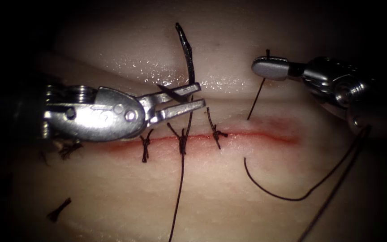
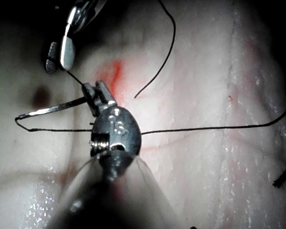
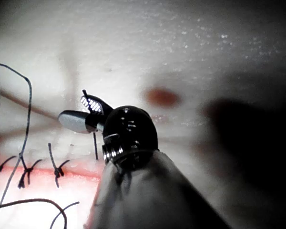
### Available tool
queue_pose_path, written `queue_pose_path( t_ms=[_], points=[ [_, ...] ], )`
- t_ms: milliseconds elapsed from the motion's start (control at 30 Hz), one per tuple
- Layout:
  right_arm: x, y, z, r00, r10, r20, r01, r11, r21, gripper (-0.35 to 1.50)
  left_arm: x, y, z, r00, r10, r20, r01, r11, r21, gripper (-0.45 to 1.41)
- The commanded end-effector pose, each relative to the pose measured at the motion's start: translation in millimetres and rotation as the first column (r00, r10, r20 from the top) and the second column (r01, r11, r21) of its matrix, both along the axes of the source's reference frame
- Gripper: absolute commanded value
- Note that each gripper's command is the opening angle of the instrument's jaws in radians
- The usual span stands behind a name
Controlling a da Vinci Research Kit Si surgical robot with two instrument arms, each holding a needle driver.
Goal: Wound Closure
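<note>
The needle (image 1: pixel 187 54) stands free of the tissue (image 1: pixel 256 210), rising from the left tool (image 1: pixel 189 98) toward twelve o'clock in the endoscope view, on the far side of the cut (image 1: pixel 256 135). The left tool's jaws look clenched on the needle near its lower end, though a narrow gap shows between the two blades, so the grip is my reading rather than a plain sight. Held so low on the curve, most of the arc and the far end at top are left clear, likely so that it can be taken or turned without fouling the three knotted stitches (image 1: pixel 182 140) that sit just below the jaws at six o'clock.

The right tool (image 1: pixel 270 68) hovers at about three o'clock from the needle, well apart from it, its jaws parted around the thread (image 1: pixel 256 98). A short tail sticks up past the jaws, and the strand runs down toward seven o'clock to enter the tissue just above the open right stretch of the cut. Below the cut a loose loop of thread (image 1: pixel 292 197) lies on the tissue, sweeping toward the right tool's shaft. Cut ends of thread (image 1: pixel 59 209) lie at the lower left
</note>
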State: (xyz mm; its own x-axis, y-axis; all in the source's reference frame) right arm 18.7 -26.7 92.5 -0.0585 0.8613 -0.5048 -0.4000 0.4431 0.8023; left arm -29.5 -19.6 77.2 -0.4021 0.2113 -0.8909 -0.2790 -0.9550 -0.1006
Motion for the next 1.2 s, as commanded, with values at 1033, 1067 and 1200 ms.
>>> queue_pose_path(
  t_ms=[1033, 1067, 1200],
  points=[
    [-4.8, -5.2, -9.5, 0.97, 0.046, -0.24, -0.083, 0.986, -0.144, 1.45, 7.5, 2.9, 15.3, 0.979, -0.089, -0.181, 0.149, 0.923, 0.354, 1.4],
    [-4.8, -5.4, -9.4, 0.97, 0.044, -0.239, -0.082, 0.985, -0.152, 1.45, 7.8, 3.1, 14.7, 0.978, -0.092, -0.187, 0.155, 0.92, 0.359, 1.4],
    [-4.9, -6.5, -8.6, 0.968, 0.045, -0.247, -0.084, 0.985, -0.15, 1.45, 9.5, 4.1, 11.9, 0.976, -0.105, -0.189, 0.168, 0.919, 0.358, 1.4]
  ],
)
